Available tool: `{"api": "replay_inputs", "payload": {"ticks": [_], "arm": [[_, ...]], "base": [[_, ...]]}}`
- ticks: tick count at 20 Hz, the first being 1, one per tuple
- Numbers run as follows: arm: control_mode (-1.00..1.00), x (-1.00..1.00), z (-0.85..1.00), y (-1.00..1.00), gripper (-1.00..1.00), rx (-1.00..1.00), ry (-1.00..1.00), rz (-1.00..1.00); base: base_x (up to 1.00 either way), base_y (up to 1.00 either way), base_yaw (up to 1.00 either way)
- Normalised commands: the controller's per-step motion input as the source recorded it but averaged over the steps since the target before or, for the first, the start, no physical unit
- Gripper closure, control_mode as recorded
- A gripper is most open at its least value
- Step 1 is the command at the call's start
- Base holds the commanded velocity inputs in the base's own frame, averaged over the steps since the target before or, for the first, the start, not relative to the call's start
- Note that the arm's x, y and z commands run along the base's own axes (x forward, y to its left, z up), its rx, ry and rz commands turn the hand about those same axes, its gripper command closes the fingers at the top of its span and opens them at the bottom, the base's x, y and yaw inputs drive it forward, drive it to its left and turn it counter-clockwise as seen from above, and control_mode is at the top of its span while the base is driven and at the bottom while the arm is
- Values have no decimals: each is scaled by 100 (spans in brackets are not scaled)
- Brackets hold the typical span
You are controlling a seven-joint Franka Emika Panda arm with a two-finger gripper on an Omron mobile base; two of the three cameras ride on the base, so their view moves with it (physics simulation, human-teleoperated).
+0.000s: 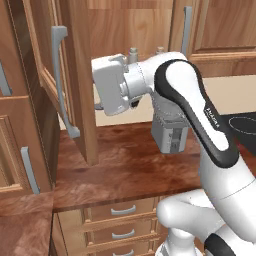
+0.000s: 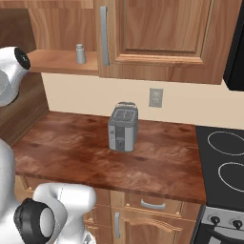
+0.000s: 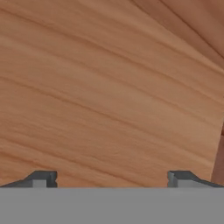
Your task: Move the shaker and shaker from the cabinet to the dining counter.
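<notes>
Hand view: jaws (image 3: 112, 177) spread wide before smooth, warm-grained cabinet (image 3: 109, 87) wood, dark fingertips (image 3: 43, 177) apart.

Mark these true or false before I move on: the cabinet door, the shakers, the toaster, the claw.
1. The cabinet door stands open. True.
2. A shaker stands on the cabinet shelf. True.
3. The claw is shut on a shaker. False: its tips stand wide apart with nothing between them, facing wood.
4. The toaster lies on its side. False: it stands upright on the worktop.
5. Both shakers already sit on the worktop. False: two caps show up on the shelf behind the arm.
</notes>
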Motion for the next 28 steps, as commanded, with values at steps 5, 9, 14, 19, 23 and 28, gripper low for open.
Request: {"api": "replay_inputs", "payload": {"ticks": [5, 9, 14, 19, 23, 28], "arm": [[-100, 16, -8, -4, -100, 0, -8, -29], [-100, 19, -1, -51, -100, -2, -3, -21], [-100, 11, 0, -73, -100, -4, -1, -12], [-100, 1, 5, -74, -100, -10, -6, -12], [-100, 0, 6, -70, -100, -14, -10, -15], [-100, 1, 8, -60, -100, -21, -12, -21]], "base": [[0, 0, 0], [0, 0, 0], [0, 0, 0], [0, 0, 0], [0, 0, 0], [0, 0, 0]]}}
